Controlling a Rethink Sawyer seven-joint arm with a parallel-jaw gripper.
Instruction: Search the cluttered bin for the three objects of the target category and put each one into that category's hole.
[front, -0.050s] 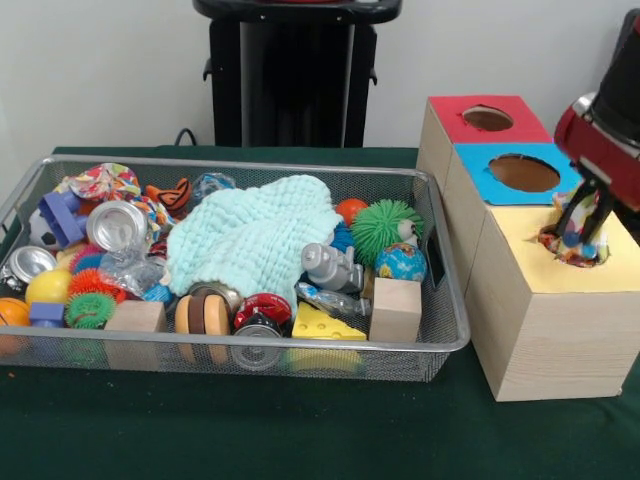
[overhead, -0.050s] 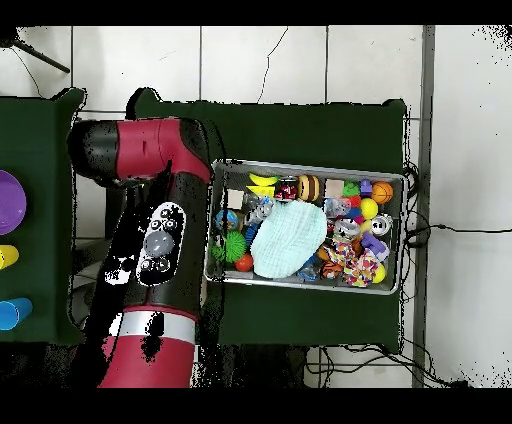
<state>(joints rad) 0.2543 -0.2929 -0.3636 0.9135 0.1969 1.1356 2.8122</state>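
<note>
Now the fingers (front, -0.050s: 580, 225) clasp a colourful patterned beanbag (front, -0.050s: 572, 247), which sits low in the yellow box's hole (front, -0.050s: 590, 262).

Green tablecloth (front, -0.050s: 300, 430), purple disc (overhead, -0.050s: 8, 202) on side table, tiled floor (overhead, -0.050s: 300, 60), cables (overhead, -0.050s: 440, 230)

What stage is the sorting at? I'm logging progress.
In hand: the gripper is at the yellow box's hole with a multicoloured fabric item. Earlier drops cannot be judged; the holes hide what is inside. Left: a similar patterned fabric piece lies in the bin.
</note>
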